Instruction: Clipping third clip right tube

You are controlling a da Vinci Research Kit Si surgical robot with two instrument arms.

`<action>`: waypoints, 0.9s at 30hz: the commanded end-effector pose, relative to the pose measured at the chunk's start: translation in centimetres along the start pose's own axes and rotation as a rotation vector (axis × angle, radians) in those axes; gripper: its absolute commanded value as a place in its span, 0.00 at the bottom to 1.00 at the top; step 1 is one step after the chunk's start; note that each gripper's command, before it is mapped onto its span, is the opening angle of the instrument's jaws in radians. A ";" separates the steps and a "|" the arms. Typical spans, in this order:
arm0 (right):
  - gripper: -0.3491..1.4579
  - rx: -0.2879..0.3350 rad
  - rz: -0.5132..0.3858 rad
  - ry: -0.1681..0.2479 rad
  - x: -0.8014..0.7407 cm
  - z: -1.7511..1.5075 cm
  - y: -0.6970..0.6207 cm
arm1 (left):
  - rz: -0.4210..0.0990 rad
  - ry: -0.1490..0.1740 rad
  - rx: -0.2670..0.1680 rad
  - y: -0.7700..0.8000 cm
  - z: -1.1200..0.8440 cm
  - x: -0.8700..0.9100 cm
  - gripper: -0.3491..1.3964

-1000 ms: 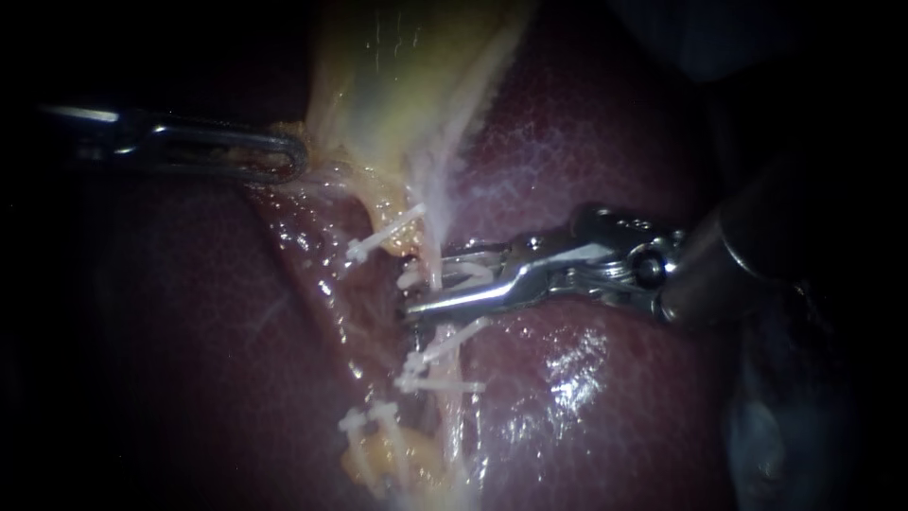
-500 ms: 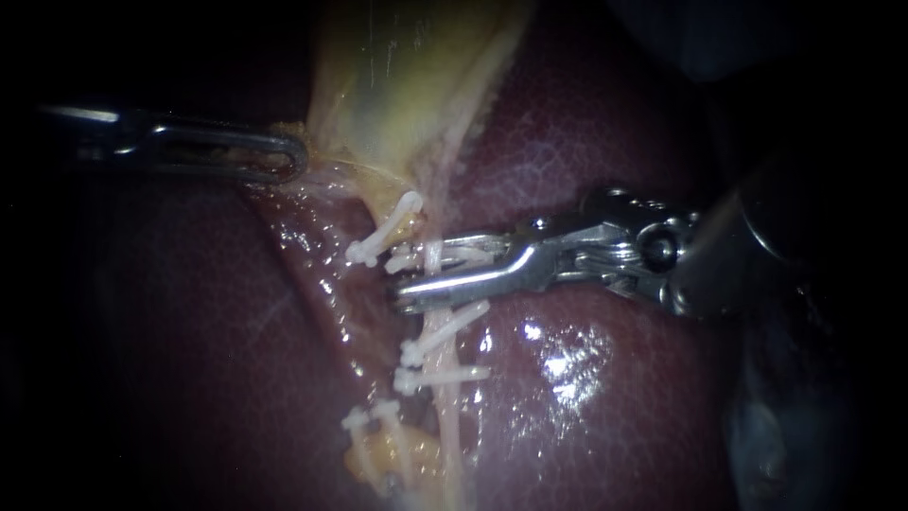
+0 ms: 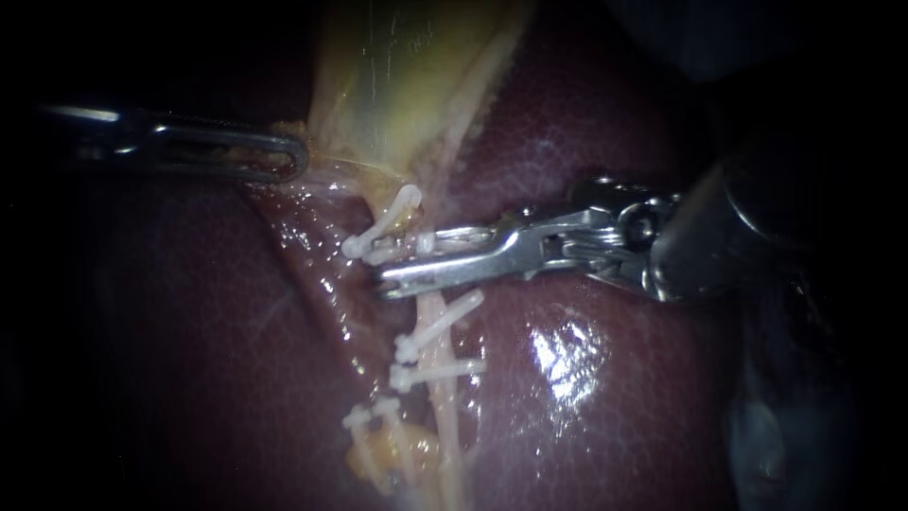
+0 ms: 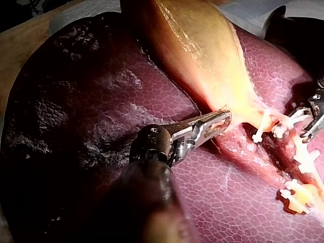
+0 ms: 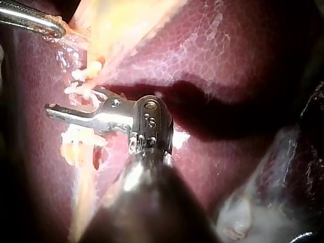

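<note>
— Anything to read here: words, numbers, a label?
— Two letters. The liver [image 3: 586, 142], the gallbladder [image 3: 397, 85] and the clips [image 3: 437, 326] bear none. On the right instrument [image 3: 409, 261], at three o'clock in the endoscope view, the joint has the letters "IS", legible in the right wrist view.

The gallbladder [image 3: 407, 85] runs off the top edge. The right instrument [image 3: 405, 262] hides the right tube [image 3: 443, 402] where they cross. Darkness swallows the left instrument [image 3: 291, 157] farther back.
</note>
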 end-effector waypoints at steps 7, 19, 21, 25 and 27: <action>0.45 0.011 0.005 -0.010 -0.08 0.09 0.06 | 0.000 0.000 -0.001 0.00 0.01 0.00 0.00; 0.34 0.000 -0.014 0.003 -0.03 0.01 0.01 | 0.000 0.000 -0.001 0.00 0.01 0.00 0.00; 0.24 0.000 -0.025 0.002 -0.03 -0.03 0.00 | 0.000 0.000 -0.001 0.00 0.01 0.00 0.00; 0.00 -0.001 -0.030 0.002 -0.02 -0.07 0.00 | 0.000 0.000 -0.001 0.00 0.01 0.00 0.00; 0.00 -0.002 -0.030 0.001 -0.03 -0.08 0.00 | 0.000 0.000 -0.001 0.00 0.01 0.00 0.00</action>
